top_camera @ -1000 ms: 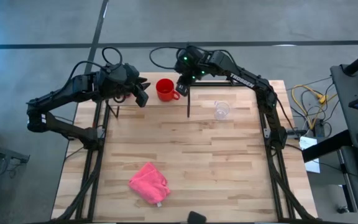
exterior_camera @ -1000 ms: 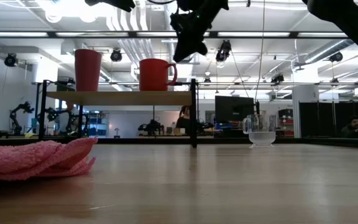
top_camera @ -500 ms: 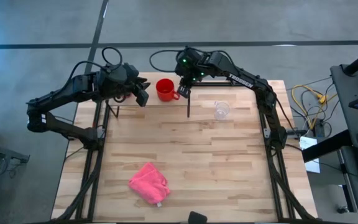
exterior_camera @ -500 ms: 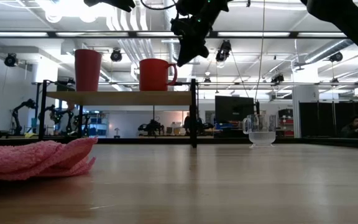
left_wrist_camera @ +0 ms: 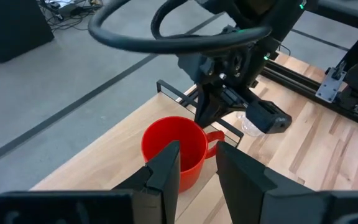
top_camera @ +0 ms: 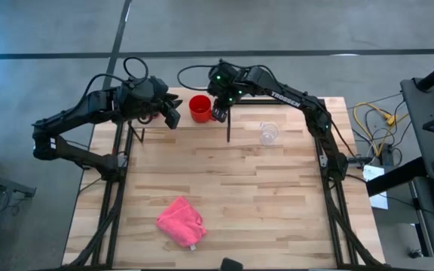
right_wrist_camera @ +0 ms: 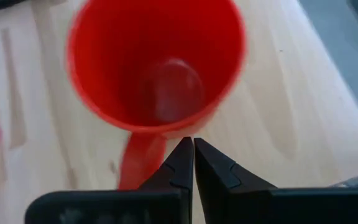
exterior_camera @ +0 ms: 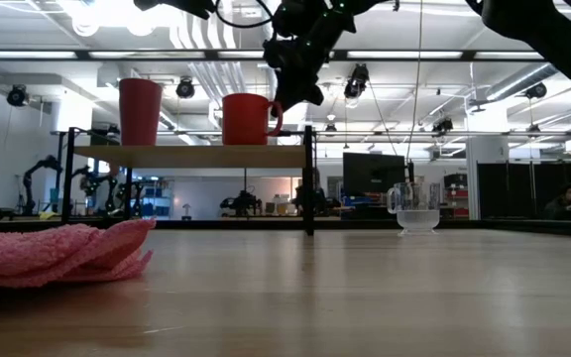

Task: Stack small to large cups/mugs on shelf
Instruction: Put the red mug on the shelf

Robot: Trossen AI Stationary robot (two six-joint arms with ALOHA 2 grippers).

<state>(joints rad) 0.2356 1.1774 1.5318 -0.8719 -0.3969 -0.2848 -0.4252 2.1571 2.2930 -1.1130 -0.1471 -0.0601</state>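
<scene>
The squat red mug (top_camera: 199, 108) stands on the raised wooden shelf (exterior_camera: 191, 156), its handle (exterior_camera: 279, 116) toward the table's right. The tall pink-red tumbler (exterior_camera: 140, 112) stands on the shelf left of it; my left arm hides it in the high view. The small clear cup (top_camera: 268, 133) stands on the tabletop right of the shelf's post. My right gripper (right_wrist_camera: 193, 149) is shut and points down over the mug's rim by the handle. My left gripper (left_wrist_camera: 197, 163) is part open, slanting down, left of the mug and short of it. My right gripper's shut fingertips (exterior_camera: 285, 96) stand at the mug's rim just above the handle root (right_wrist_camera: 143, 144), coming from above. I cannot tell whether they touch it. The mug stands upright on the shelf.
A crumpled pink cloth (top_camera: 181, 220) lies near the table's front edge. The shelf's black post (top_camera: 228, 126) stands between the mug and the clear cup. Bare wooden tabletop (top_camera: 277, 196) spreads across the middle and right.
My right gripper has gone a little down, by the mug's handle side. The mug, tumbler and clear cup have stayed where they were.
</scene>
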